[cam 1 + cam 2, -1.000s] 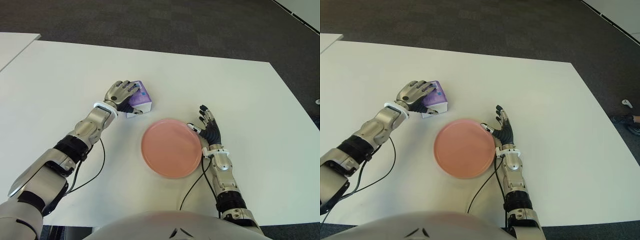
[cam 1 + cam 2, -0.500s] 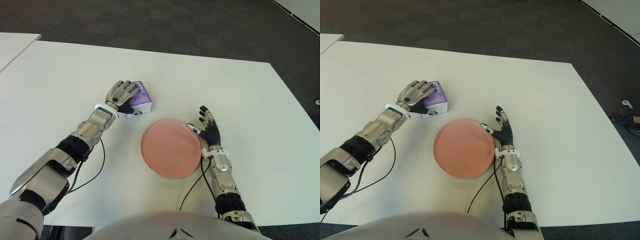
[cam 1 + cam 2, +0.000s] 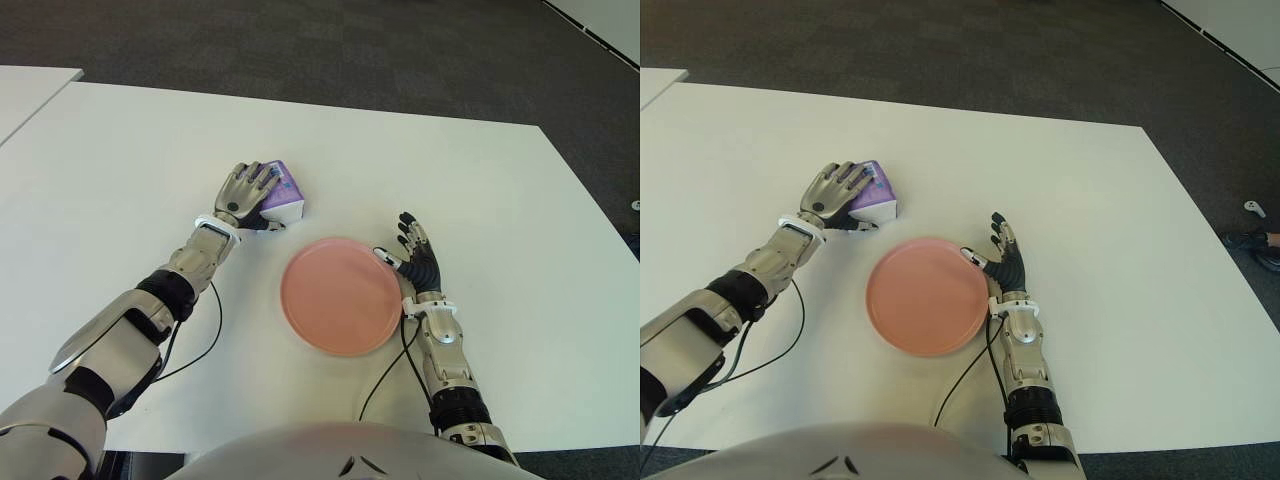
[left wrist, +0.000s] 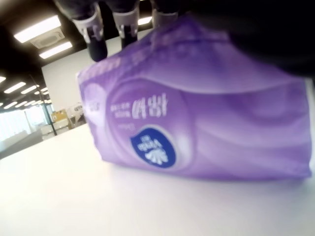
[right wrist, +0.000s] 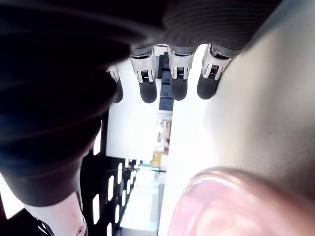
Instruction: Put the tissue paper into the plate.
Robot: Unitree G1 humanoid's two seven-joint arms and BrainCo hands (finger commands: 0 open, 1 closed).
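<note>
The white table (image 3: 120, 160) carries a round pink plate (image 3: 341, 296) near the robot's front edge. Beyond the plate's far left rim, close but not touching, sits the purple tissue paper pack (image 3: 283, 196) on the tabletop. The left hand (image 3: 245, 193) lies over the pack, fingers curled around it. The right hand (image 3: 418, 262) shows just beside the plate's right rim, fingers extended and holding nothing.

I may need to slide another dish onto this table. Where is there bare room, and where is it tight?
The table is bare left of the left hand, and right of the right hand. It is crowded in the middle: the left hand covers the tissue pack just behind the plate, and the right hand sits at the plate's right rim.
</note>
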